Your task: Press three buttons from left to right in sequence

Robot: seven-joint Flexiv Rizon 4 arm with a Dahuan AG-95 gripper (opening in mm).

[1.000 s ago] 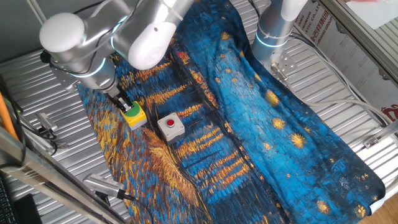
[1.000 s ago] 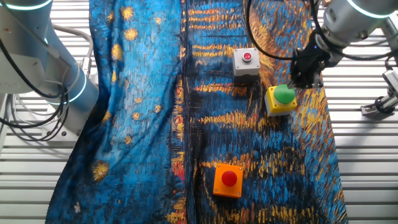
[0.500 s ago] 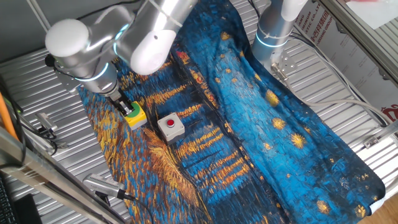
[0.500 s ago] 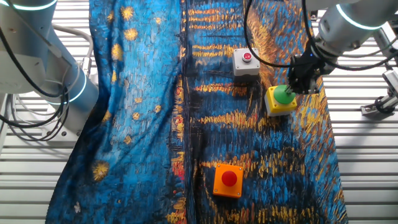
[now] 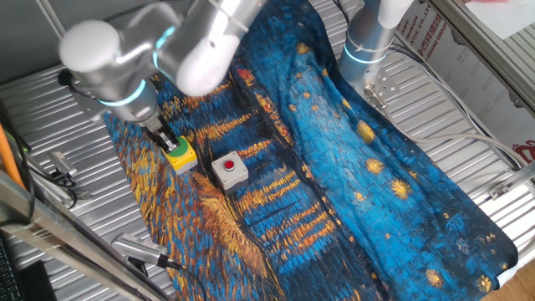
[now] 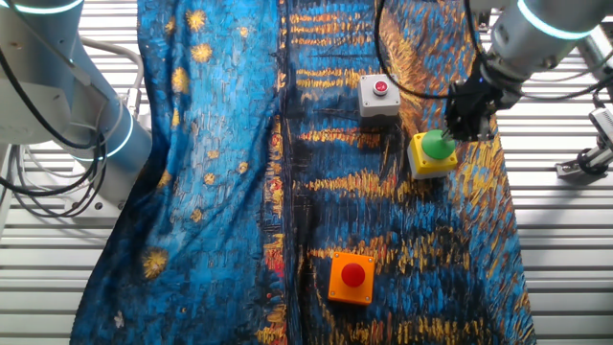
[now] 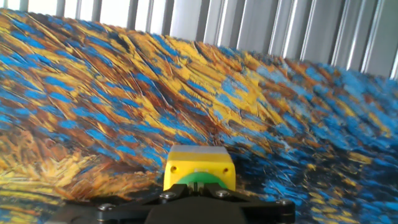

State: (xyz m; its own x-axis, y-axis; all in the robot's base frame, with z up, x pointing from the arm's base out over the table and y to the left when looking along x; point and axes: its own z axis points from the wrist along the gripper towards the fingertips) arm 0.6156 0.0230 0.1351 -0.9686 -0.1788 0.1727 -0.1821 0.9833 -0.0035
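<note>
I had the gripper (image 6: 458, 131) resting on the yellow button's (image 6: 432, 155) green cap (image 6: 439, 146), directly beneath it, to press it. Its fingers were closed.

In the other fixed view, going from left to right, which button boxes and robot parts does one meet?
Orange box with red cap → grey box with red cap → yellow box with green cap → end effector, right above the green cap.
</note>
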